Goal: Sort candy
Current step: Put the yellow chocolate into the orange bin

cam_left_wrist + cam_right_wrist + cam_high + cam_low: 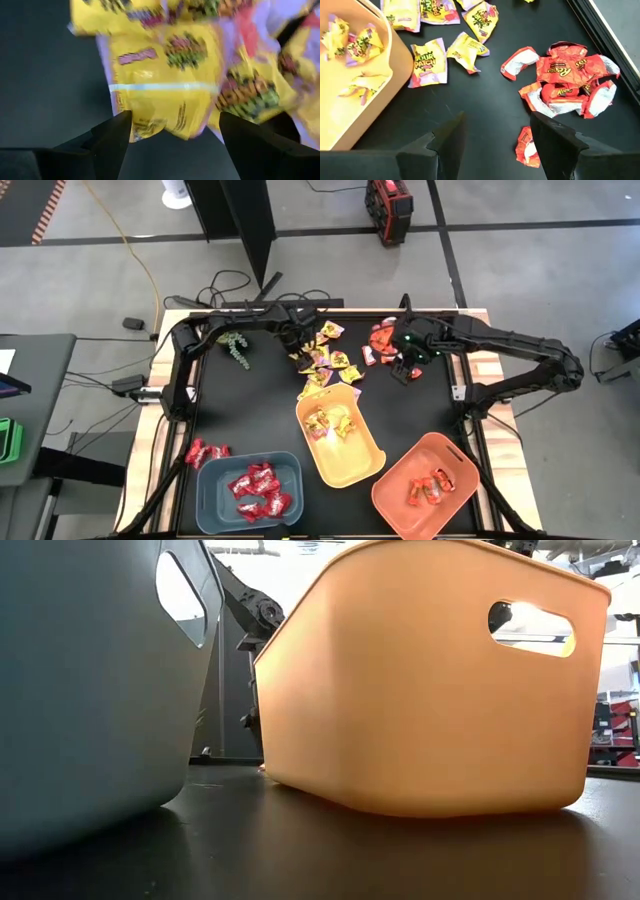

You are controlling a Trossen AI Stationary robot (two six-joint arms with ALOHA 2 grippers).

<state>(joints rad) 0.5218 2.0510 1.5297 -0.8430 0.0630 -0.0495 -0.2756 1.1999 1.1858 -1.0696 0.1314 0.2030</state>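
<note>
The left claw [172, 145] hangs close above the dark desk [50, 85], its two black fingers [112, 140] spread wide apart with bare desk showing between them. Just beyond the fingertips lies a heap of yellow candy [165, 85] in shiny wrappers with pink and green marks, the packets overlapping one another. The nearest packet sits in line with the gap between the fingers, its lower edge reaching down almost to the inner tip of one finger, though whether it touches cannot be told. More yellow packets [250, 90] lie beside the other finger, partly hidden behind it. Nothing is held between the fingers.
</note>
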